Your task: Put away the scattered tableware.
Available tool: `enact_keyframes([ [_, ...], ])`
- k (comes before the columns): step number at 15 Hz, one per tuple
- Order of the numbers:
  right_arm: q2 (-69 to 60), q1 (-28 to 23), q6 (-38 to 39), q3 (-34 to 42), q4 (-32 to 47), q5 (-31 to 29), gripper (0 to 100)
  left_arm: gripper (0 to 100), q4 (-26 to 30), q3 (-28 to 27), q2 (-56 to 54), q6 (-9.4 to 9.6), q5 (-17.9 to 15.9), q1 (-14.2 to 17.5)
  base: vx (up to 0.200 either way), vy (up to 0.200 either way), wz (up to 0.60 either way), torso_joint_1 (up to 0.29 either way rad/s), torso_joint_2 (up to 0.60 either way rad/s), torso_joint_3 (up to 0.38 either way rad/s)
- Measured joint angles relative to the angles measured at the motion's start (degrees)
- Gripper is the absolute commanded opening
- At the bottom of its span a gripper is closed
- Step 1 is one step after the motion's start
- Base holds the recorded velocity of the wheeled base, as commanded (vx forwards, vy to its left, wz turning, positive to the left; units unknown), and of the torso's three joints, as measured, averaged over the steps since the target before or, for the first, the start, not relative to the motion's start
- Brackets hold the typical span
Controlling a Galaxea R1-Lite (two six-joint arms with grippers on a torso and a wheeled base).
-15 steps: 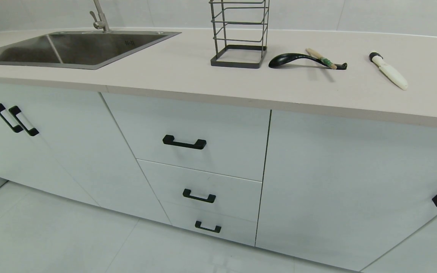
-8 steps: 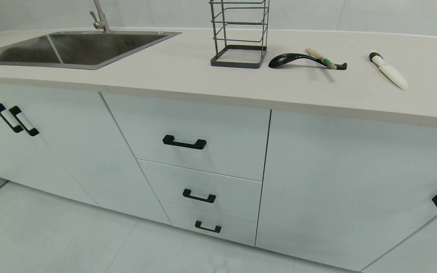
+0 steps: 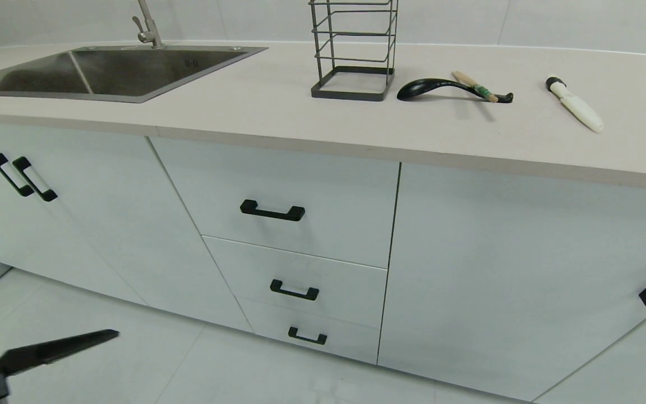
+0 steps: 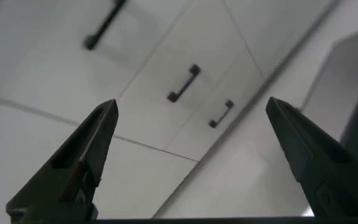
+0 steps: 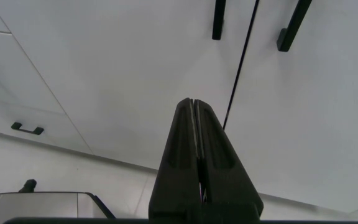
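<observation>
**Head view: tableware lies by the rack, both arms low and empty**

The spoon (image 3: pixel 441 87), the stick (image 3: pixel 473 85) and the white tool (image 3: pixel 574 105) lie toward the back right of the counter (image 3: pixel 278 118). The spoon's bowl is just beside the rack (image 3: pixel 353 56), and the white tool lies apart, nearer the right edge.

The left gripper (image 4: pixel 192 106) is well above the floor, facing the drawers (image 3: pixel 295 247), with its fingers spread wide and nothing between them. The right gripper (image 5: pixel 194 102) faces the cabinet fronts with its fingers pressed together, also empty.

The step in hand looks like raising an arm to the counter for a first pick. The stick seems the best piece to start with, since it appears to cross the spoon's handle. Lifting it straight up should avoid dragging the spoon. The right gripper must spread its fingers before coming down over any piece.

The picture's edge cuts off the top of the rack, so its full height is unknown. I cannot tell whether the stick is one piece or a pair, nor whether it touches the spoon. What the white tool is remains unclear.
</observation>
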Motion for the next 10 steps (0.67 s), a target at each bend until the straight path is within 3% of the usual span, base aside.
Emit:
enact_keyframes([
  [2,0.00,0.00,0.00,0.00,0.00,-0.02,0,100,3.85,-2.57,8.75,6.27,1.41,-5.23,0.000,0.000,0.00,0.000,0.00,0.000],
  [5,0.00,0.00,0.02,0.00,0.00,0.00,0,100,6.13,-8.85,20.64,12.46,5.13,-9.57,0.000,0.000,0.00,0.000,0.00,0.000],
  [10,0.00,0.02,0.02,0.00,0.00,0.00,0,100,6.42,-13.18,34.54,16.51,11.52,-11.52,0.000,0.000,0.00,0.000,0.00,0.000],
])
